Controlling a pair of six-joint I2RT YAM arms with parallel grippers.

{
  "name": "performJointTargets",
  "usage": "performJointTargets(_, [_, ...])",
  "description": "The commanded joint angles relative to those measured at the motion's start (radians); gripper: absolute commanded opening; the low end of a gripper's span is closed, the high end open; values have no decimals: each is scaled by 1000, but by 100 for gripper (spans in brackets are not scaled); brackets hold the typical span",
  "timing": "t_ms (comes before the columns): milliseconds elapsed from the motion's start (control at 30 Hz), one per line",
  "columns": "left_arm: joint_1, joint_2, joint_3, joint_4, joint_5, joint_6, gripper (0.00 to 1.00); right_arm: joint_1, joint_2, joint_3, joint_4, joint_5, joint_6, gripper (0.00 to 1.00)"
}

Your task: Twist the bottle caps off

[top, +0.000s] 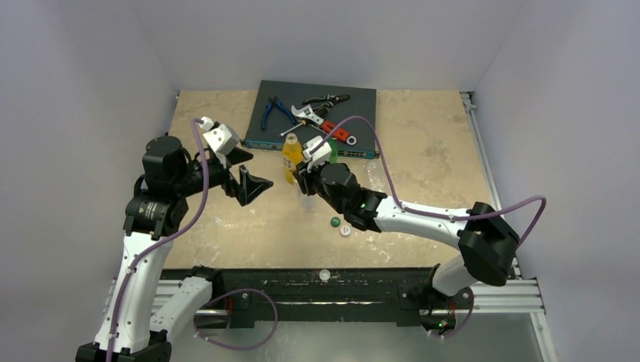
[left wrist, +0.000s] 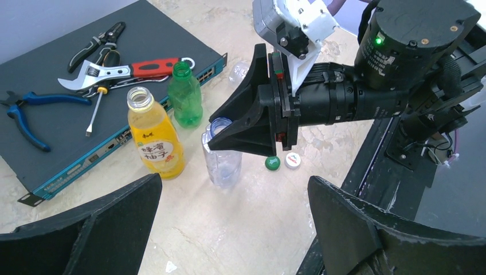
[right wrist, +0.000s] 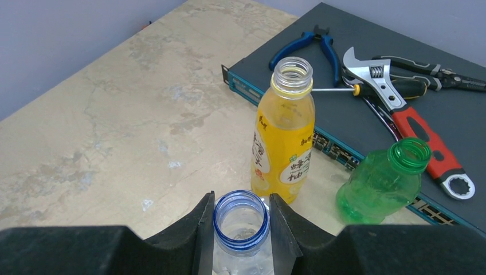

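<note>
So right claw point(right wrist: 240, 229) is clamped on the upright bottle point(left wrist: 222, 166) at the neck, seemingly capless. Meanwhile left claw point(top: 250, 172) hangs spread apart, near its left.

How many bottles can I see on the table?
3. The orange-yellow bottle stands beside the dark box, the green bottle next to it, and the clear bottle is held between the right fingers. Another may be hidden behind the right arm.

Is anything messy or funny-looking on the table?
Nothing looks spilled. Only a green cap and a white cap lie loose on the table beside the clear bottle.
</note>
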Motion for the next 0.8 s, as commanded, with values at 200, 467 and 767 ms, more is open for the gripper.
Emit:
performJointTargets(200, [-1, -11, 4, 39, -3, 15, 100, -1, 16, -81, 171, 81, 51, 22])
performJointTargets(467, [-1, -13, 8, 39, 4, 20, 100, -1, 6, -104, 162, 71, 68, 41])
performJointTargets(767, [-1, -15, 5, 40, 16, 24, 100, -1, -24, -108, 136, 78, 66, 58])
